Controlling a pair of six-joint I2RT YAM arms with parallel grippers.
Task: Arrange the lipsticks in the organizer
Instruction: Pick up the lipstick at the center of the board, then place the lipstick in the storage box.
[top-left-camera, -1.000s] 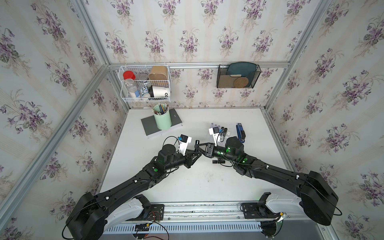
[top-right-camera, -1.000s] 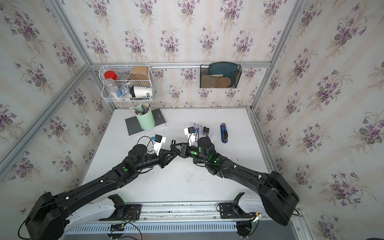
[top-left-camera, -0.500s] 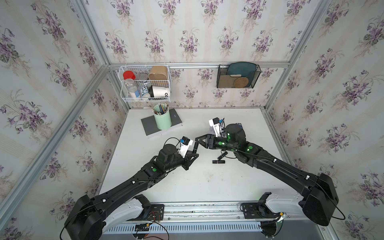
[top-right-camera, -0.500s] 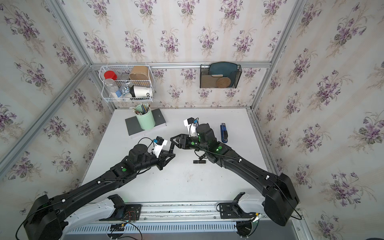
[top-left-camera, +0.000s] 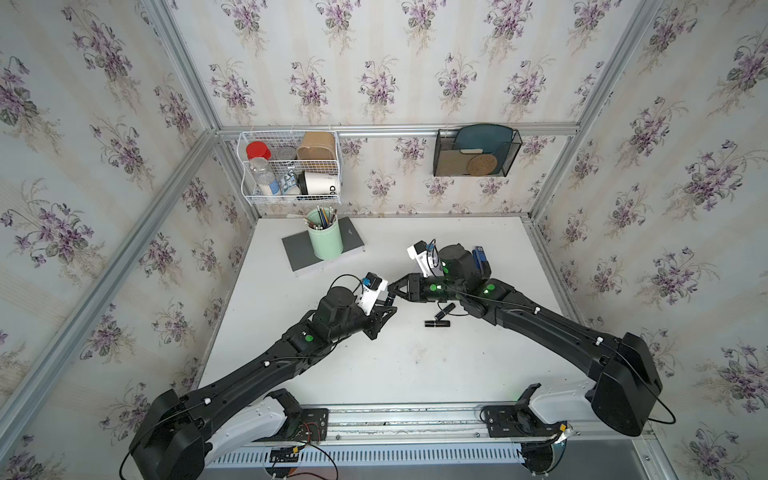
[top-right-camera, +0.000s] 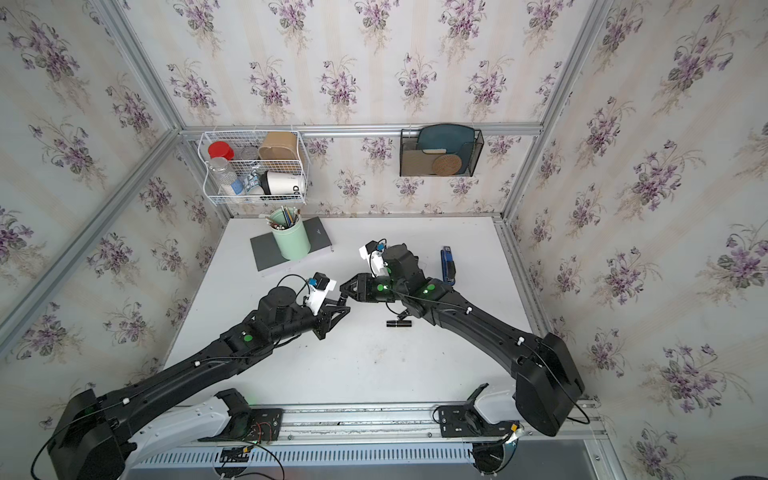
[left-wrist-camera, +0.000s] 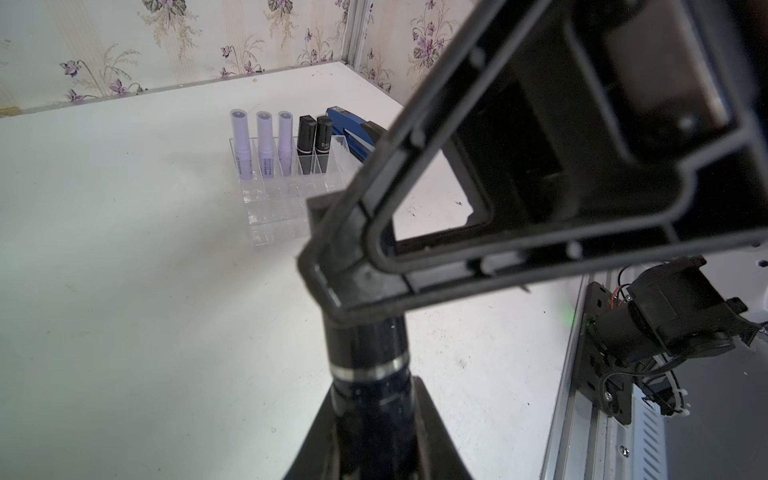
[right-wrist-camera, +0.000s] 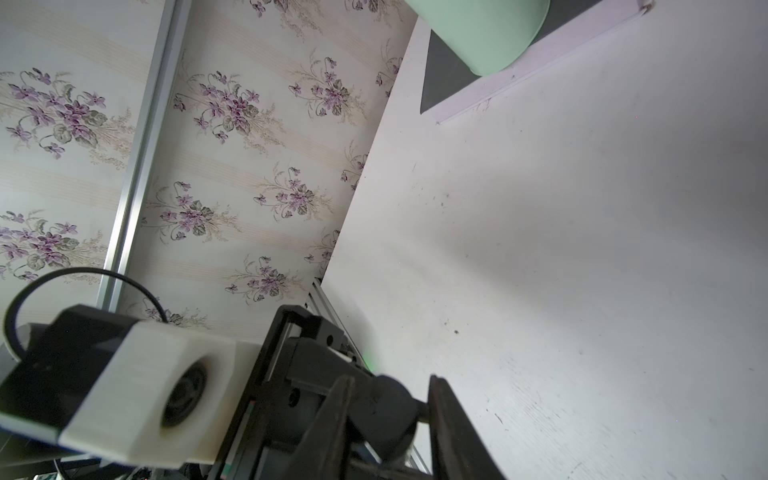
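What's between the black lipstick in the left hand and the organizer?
The right hand. Its fingers flank the free end of the lipstick held by the left hand, and in the left wrist view its finger frame hides part of the organizer beyond. In both top views the right arm covers the organizer. Nothing else visible.

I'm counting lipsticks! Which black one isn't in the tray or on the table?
The black lipstick gripped in the left pincer, off the table, its end at the right pincer. The other black lipsticks stand in the organizer or lie flat.
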